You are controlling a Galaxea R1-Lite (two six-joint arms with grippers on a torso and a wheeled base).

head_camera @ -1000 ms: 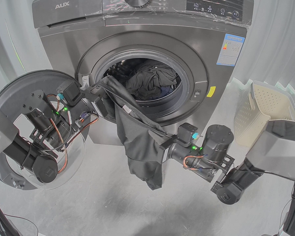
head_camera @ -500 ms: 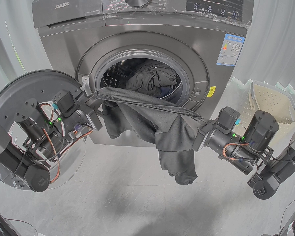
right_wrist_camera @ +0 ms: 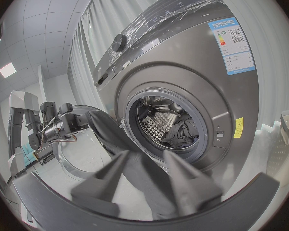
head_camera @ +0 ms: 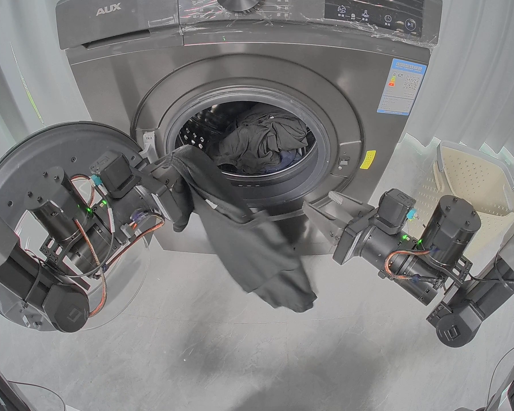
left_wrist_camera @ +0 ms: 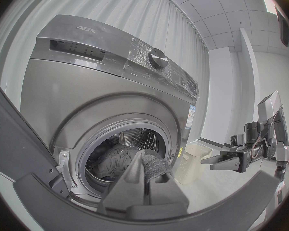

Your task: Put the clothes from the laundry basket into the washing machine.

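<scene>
Clothes (head_camera: 262,135) already lay inside the washing machine (head_camera: 348,87). The left gripper (left_wrist_camera: 146,164) was clamped on a dark garment (head_camera: 251,246) hanging outside the opening, yet to go in. The right gripper (head_camera: 320,209) gaped, empty.

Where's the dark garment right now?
Head view: the dark garment hangs from the left claw, left of centre, draping down in front of the washing machine below its open porthole. The open right claw sits to its right, apart.
</scene>
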